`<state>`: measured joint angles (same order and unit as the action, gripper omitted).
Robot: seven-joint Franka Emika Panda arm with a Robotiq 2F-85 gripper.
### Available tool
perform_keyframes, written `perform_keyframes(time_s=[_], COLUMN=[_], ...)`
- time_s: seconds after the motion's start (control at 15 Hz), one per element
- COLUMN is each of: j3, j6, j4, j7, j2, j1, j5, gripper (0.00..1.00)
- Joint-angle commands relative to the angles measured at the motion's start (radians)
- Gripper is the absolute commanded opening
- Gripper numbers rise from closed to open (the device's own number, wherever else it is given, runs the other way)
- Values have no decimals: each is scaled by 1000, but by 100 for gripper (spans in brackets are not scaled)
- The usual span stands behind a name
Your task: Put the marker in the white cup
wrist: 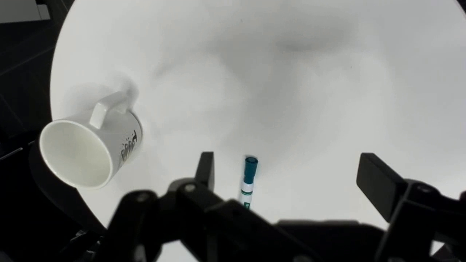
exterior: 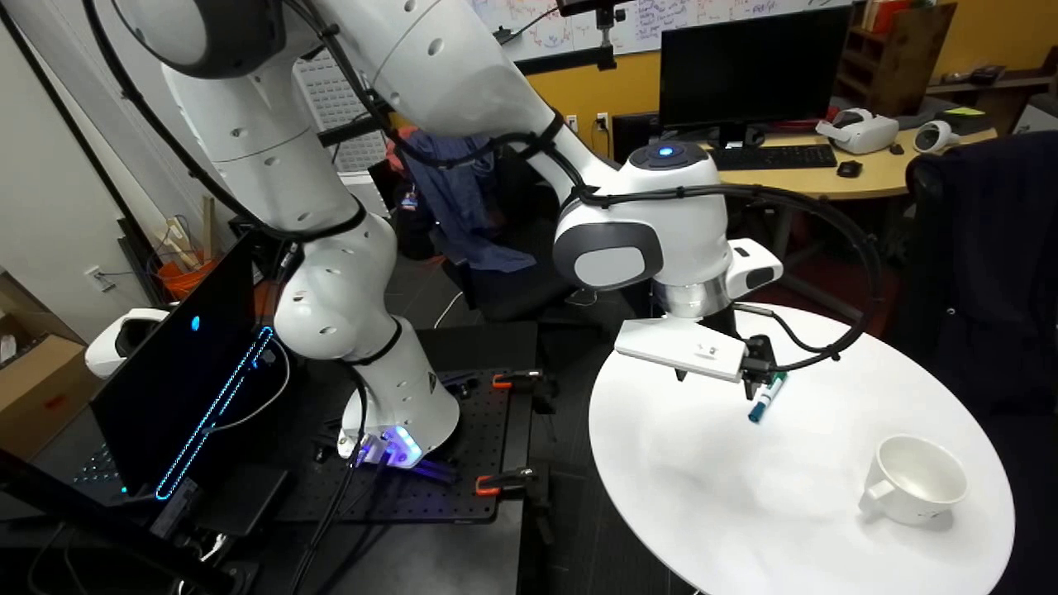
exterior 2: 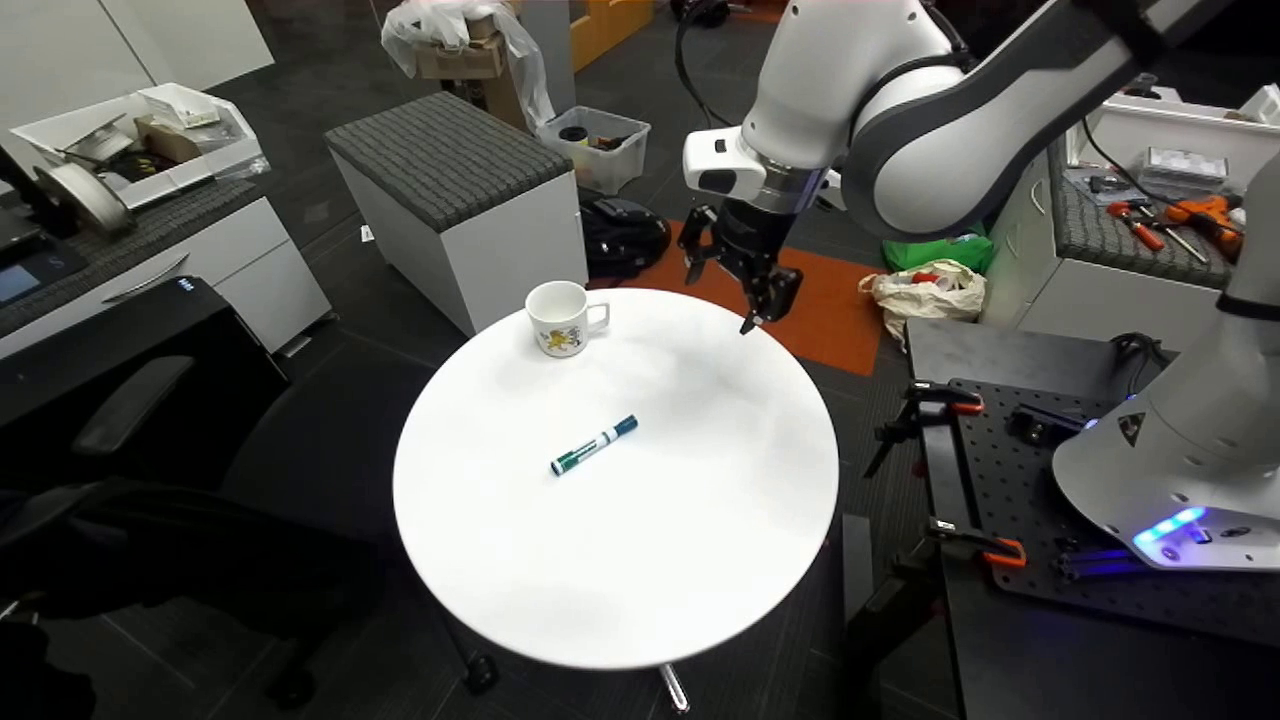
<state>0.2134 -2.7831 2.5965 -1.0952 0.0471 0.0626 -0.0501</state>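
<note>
marker (exterior 2: 595, 445): flat on the round white table (exterior 2: 640, 560). in an exterior view its long axis runs from 8 to 2 o'clock, dark teal end (exterior 2: 624, 428) at 2, green end (exterior 2: 565, 463) at 8. in the wrist view it runs almost 6 to 12, dark teal end at 12; my gripper (wrist: 286, 165) covers the lower part.

fingers (wrist: 207, 169) spread wide, the marker showing between them in the wrist view, nearer the 9 o'clock one. in an exterior view the gripper (exterior 2: 719, 303) hangs well apart from the marker, between 1 and 2 o'clock of it.

white cup (exterior 2: 558, 310): upright near the table's rim, well apart from the marker. in an exterior view it is between 11 and 12 o'clock of the marker, handle (exterior 2: 600, 317) at 3; in the wrist view, between 9 and 10.

around the table in an exterior view: black chair (exterior 2: 135, 405) at 9, grey-topped cabinet (exterior 2: 450, 160) at 11, orange mat (exterior 2: 840, 310) between 1 and 2, dark bench (exterior 2: 1000, 350) with my arm's base (exterior 2: 1170, 465) at 3.

views differ: an exterior view gives a yellow figure (exterior 2: 560, 339) on the cup, the wrist view dark print (wrist: 129, 145). in an exterior view a monitor (exterior: 752, 78) shows, and the green end (exterior: 779, 378) appears just beside my gripper; i cannot tell the gap from there.
</note>
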Motion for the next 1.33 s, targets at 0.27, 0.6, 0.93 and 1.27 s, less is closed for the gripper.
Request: perform_keyframes(time_s=[0.27,0.6,0.93,1.27], j3=[-45,-88,-162,-223], j6=[2,-5,-2,-16], j4=[-7,-67,-160,-258], j7=[1,-52,-86,-53], j2=[-3,-79,-182,-307], j1=[-47,-46,-67,-110], j5=[1,99,158,108], gripper=[100,100,100,100])
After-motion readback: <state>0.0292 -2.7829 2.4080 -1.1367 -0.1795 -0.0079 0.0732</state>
